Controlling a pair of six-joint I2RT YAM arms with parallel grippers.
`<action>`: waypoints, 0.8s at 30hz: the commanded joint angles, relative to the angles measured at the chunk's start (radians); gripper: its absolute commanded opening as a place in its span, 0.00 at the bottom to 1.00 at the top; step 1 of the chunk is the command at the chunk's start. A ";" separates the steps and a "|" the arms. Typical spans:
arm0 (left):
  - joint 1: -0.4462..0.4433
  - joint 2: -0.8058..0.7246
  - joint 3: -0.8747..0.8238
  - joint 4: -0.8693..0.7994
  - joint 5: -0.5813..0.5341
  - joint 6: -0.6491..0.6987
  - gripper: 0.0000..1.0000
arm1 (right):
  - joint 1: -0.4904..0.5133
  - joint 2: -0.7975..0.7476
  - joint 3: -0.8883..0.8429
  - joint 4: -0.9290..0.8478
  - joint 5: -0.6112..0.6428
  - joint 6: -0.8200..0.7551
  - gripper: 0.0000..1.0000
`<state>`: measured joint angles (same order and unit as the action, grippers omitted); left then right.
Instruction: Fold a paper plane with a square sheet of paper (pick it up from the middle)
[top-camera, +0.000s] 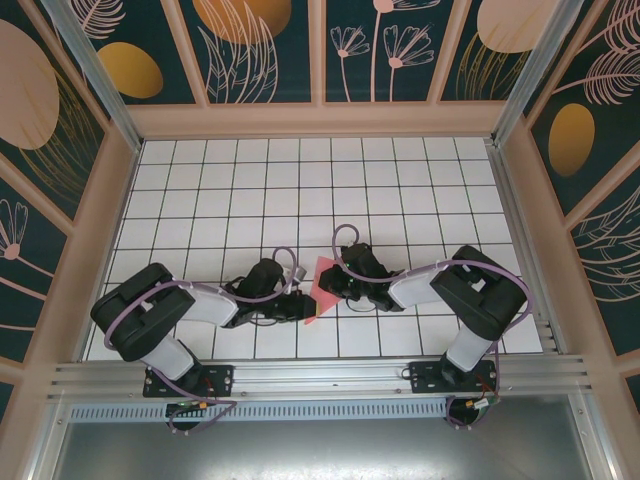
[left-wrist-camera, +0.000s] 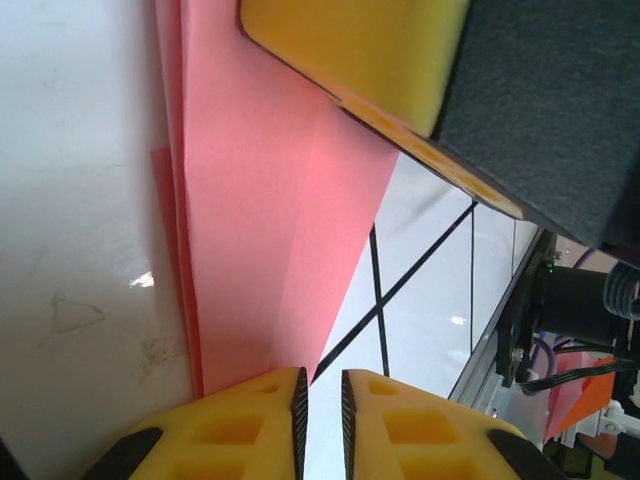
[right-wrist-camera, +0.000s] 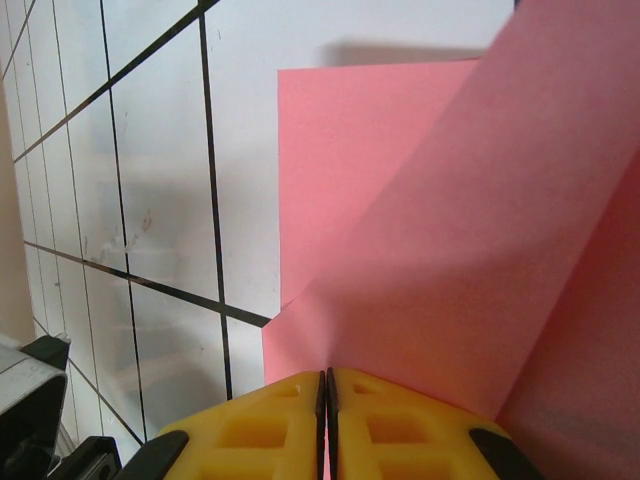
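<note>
While boxed by teal floral walls (top-camera: 250, 50), shows folded pink sheet of paper (top-camera: 322, 280) near front of white grid-tiled table (top-camera: 250, 190). Clamped tight by right gripper (right-wrist-camera: 326, 375); met by nearly closed left gripper (left-wrist-camera: 320, 372), grip unclear.

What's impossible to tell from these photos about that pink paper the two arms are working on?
- Top view: the pink paper is too small for its folds to be read.
- Left wrist view: the paper's end slips behind the left gripper, so whether it pinches the paper is hidden.
- Right wrist view: beyond the right gripper, the paper runs past the frame's top and right edges.
</note>
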<state>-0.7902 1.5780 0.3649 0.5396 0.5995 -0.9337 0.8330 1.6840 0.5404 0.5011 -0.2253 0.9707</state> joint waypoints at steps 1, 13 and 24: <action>-0.009 0.005 -0.065 -0.121 0.076 0.002 0.21 | -0.009 0.072 -0.046 -0.171 0.067 -0.019 0.14; -0.010 -0.184 -0.100 -0.239 0.092 0.032 0.24 | -0.013 0.072 -0.042 -0.175 0.067 -0.021 0.14; -0.009 -0.280 0.025 -0.226 -0.046 -0.022 0.26 | -0.014 0.091 -0.043 -0.158 0.058 -0.016 0.14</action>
<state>-0.7948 1.2781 0.3389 0.3023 0.5896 -0.9401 0.8307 1.6882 0.5404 0.5072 -0.2291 0.9710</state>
